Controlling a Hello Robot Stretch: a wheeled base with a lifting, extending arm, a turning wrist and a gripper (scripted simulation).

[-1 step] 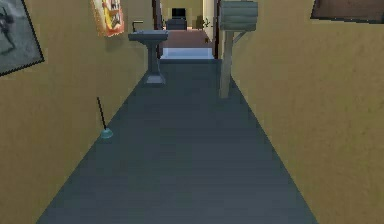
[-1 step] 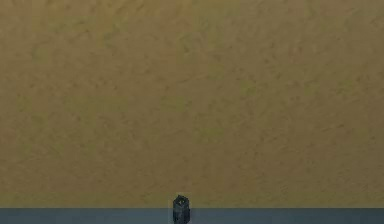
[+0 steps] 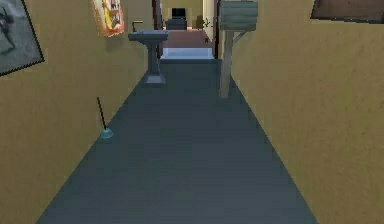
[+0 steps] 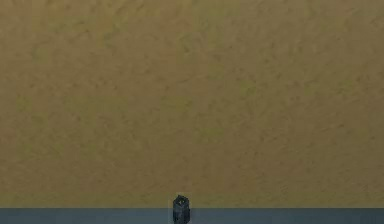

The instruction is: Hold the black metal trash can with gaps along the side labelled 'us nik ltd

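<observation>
The task looks barely begun: where the black trash can stands cannot be told, so finding, reaching and grasping it are all left. The forward view gives a hallway with a pedestal sink (image 3: pixel 150 50), a plunger (image 3: pixel 103 120) and a far doorway (image 3: pixel 185 30). The arm side view gives a yellow wall (image 4: pixel 190 100) and, low down, the dark pincer (image 4: pixel 180 210); whether it holds anything cannot be told.
</observation>
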